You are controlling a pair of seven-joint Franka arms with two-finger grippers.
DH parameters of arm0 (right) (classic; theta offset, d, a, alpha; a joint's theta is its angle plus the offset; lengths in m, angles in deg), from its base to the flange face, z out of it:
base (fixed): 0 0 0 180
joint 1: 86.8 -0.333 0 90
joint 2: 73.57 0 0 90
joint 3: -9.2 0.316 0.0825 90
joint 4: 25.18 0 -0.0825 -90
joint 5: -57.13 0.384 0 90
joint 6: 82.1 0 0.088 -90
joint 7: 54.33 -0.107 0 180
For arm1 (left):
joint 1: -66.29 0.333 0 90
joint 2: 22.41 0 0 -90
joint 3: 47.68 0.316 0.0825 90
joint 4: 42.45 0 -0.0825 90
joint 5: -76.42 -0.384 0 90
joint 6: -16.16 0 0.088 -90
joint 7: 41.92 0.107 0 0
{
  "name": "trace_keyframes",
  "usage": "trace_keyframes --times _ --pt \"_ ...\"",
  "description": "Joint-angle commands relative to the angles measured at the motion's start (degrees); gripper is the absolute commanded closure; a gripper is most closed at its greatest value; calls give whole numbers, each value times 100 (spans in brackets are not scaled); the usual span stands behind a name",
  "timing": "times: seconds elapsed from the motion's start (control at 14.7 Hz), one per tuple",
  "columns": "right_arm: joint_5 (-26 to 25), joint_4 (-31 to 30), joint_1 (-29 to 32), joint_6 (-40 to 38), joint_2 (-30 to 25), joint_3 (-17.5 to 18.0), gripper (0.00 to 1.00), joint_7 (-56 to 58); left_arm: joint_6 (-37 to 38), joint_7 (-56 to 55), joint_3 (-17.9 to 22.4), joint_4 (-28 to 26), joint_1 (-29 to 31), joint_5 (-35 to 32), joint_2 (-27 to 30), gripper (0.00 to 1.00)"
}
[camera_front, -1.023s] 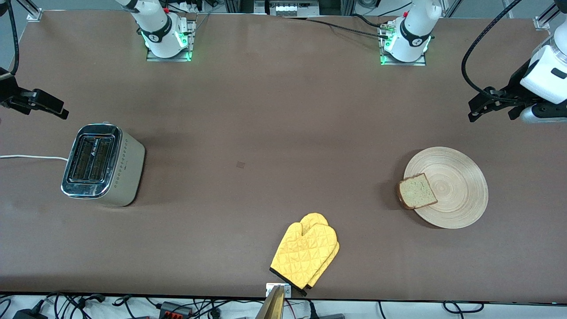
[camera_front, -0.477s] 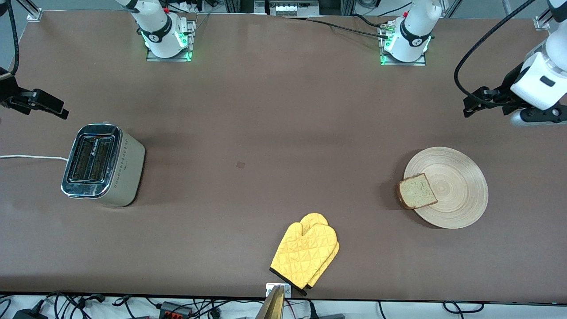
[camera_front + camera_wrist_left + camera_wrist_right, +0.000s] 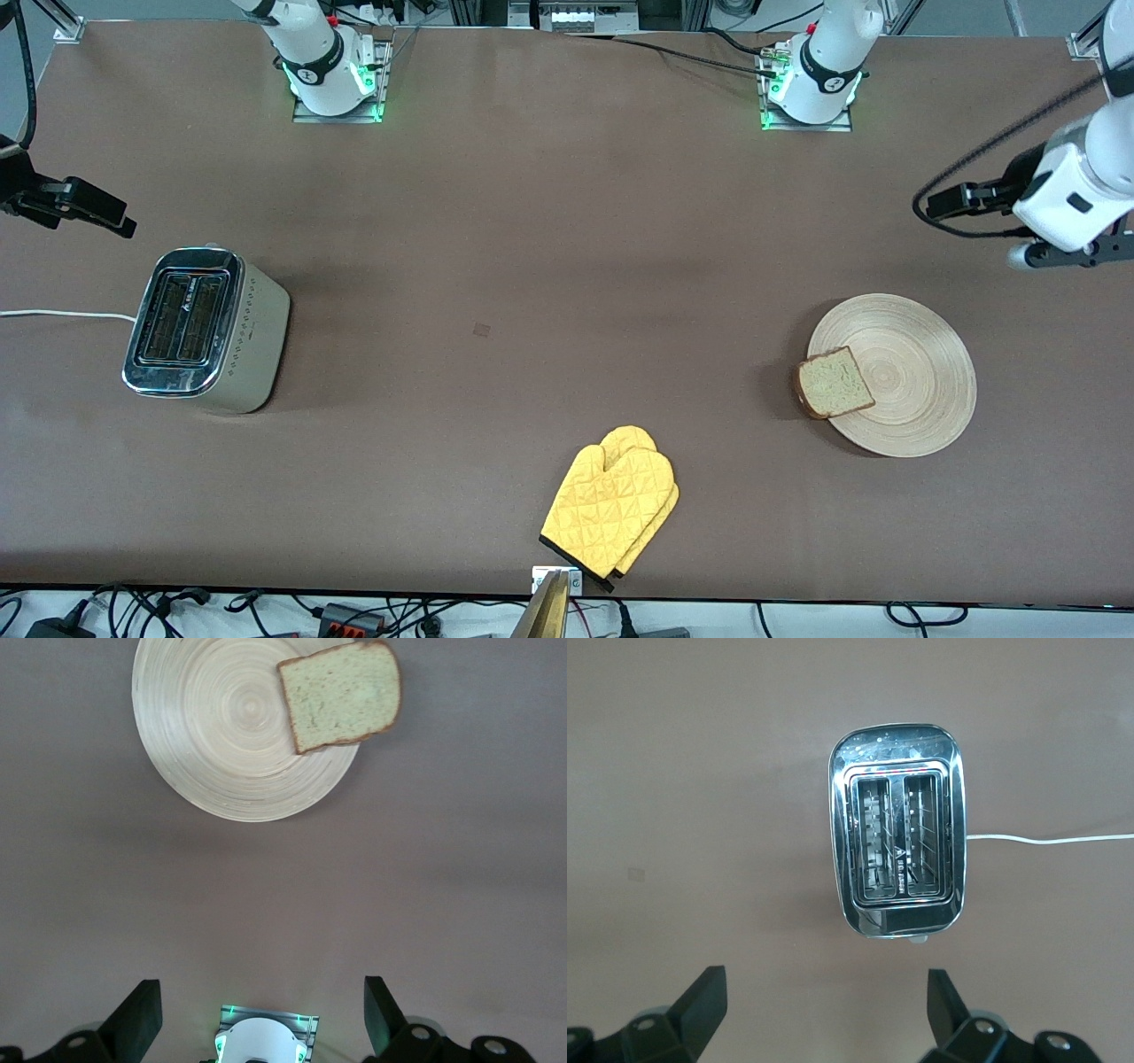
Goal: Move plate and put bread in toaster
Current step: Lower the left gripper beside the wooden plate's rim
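- The bread [image 3: 833, 383] lies flat on the edge of the plate [image 3: 912, 390], on the side toward the right arm's end of the desk; one crust corner overhangs the rim. Left wrist view confirms: slice [image 3: 341, 695] partly on the plate [image 3: 213, 735], partly past its edge.
- The plate rests on the desk [image 3: 549, 266] at the left arm's end, well apart from the toaster [image 3: 205, 330], which stands at the right arm's end with its white cord [image 3: 53, 314] running off the desk edge.
- Right wrist view looks straight down into the toaster [image 3: 897, 828]: both slots look empty.
- Left gripper [image 3: 941, 203] hangs in the air over bare desk near the plate, not touching it; fingers [image 3: 137, 1017] spread wide, nothing between them.
- Right gripper [image 3: 89, 211] hangs over the desk beside the toaster; fingers [image 3: 700, 1001] also wide apart, empty. This arm appears to wait.
- A yellow oven mitt [image 3: 611, 501] lies near the front edge of the desk, mid-length, apart from everything else.
- Judgement: the task is at its start, with neither plate nor bread yet handled. The step in hand looks like the left arm's approach to the plate.
- Next move likely calls for lowering the left gripper to the plate rim and gripping a bare section away from the slice, keeping the plate level so the overhanging bread does not slide off.
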State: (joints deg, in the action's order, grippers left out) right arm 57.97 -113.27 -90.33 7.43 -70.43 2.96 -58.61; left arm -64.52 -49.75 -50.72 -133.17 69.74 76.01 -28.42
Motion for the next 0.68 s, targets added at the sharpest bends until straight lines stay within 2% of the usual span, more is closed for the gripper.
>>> trace_keyframes --times 0.0,0.2,0.41,0.61 --pt "48 2 11 -77 -85 8 0 15 175 761 -13 965 505 146 -872 0" --pt "48 2 11 -77 -76 8 0 15 0 1669 -21 1635 1058 487 -1690 0" --pt "48 2 11 -68 -76 8 0 15 -570 2608 -13 1707 1788 1585 -2244 0" --pt "57 2 11 -68 -76 8 0 15 -1124 3592 -22 1724 2447 2375 -2921 0"
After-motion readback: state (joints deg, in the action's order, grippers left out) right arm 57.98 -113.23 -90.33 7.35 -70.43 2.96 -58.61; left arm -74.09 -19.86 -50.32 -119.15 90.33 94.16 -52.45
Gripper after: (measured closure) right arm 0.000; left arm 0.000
